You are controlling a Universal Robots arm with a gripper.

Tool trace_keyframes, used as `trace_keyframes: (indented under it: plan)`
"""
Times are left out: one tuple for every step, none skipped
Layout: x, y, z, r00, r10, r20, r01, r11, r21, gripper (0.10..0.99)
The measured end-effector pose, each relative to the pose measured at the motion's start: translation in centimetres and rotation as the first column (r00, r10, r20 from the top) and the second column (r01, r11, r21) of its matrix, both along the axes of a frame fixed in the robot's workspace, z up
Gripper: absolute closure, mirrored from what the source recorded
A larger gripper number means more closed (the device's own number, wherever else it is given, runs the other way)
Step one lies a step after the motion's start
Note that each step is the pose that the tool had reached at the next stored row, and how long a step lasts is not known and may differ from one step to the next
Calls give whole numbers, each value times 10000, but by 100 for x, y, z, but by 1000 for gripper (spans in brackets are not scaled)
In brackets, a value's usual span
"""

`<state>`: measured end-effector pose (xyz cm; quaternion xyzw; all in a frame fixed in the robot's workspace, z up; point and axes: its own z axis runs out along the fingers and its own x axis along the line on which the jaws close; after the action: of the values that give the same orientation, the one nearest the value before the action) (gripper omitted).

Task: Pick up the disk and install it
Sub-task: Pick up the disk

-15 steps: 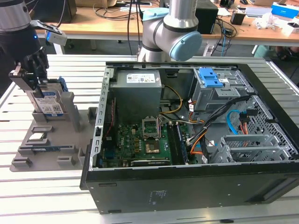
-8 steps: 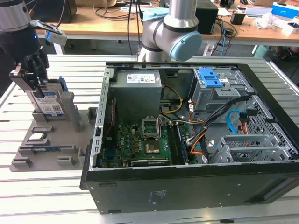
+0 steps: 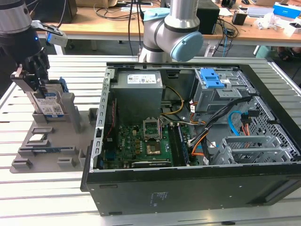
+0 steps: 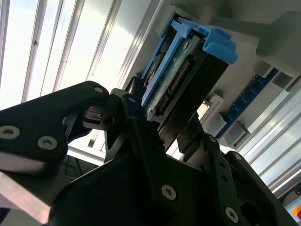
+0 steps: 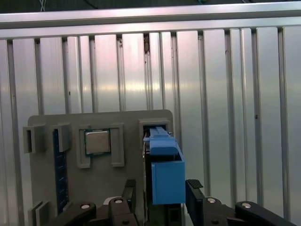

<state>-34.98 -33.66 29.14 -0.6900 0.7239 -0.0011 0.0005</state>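
The disk [image 3: 49, 106] stands on edge in a slot of the grey holder [image 3: 70, 113] at the exterior view's left, its white-and-blue label facing out. My gripper [image 3: 34, 87] comes down over its top, one black finger on each flat side. In the first wrist view the disk's blue frame [image 5: 167, 174] sits between the two fingers [image 5: 195, 188], and my gripper [image 5: 162, 190] is still open around it. The second wrist view shows the disk's connector edge and blue frame [image 4: 188, 80] between the open fingers of my gripper [image 4: 157, 117]. The disk is still down in the holder slot.
On the holder [image 5: 127, 122] lie a square silver chip [image 5: 97, 142] and a blue memory stick [image 5: 59, 174]. The open computer case [image 3: 188, 179] lies to the exterior view's right, with a blue-topped drive cage [image 3: 211, 80] at its far side. The table is ribbed metal.
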Motion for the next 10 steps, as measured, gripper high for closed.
trace_keyframes:
  plan:
    - [0,2,-2,10000,2,0,-2,10000,0,545]
    - [0,3,-3,10000,2,-1,-2,10000,0,545]
    - [0,4,-3,10000,0,-2,0,10000,-1,545]
    - [0,4,-3,10000,0,-1,0,10000,-1,545]
    - [0,4,-3,10000,0,-1,0,10000,-1,545]
    - [0,4,-4,10000,0,-1,0,10000,-1,561]
    - [0,4,-4,10000,0,0,0,10000,-1,624]
    - [0,4,-4,10000,0,-1,0,10000,-3,624]
    - [0,4,-5,10000,1,-1,-1,10000,-1,690]
    - [0,4,-5,10000,0,-1,0,10000,-1,725]
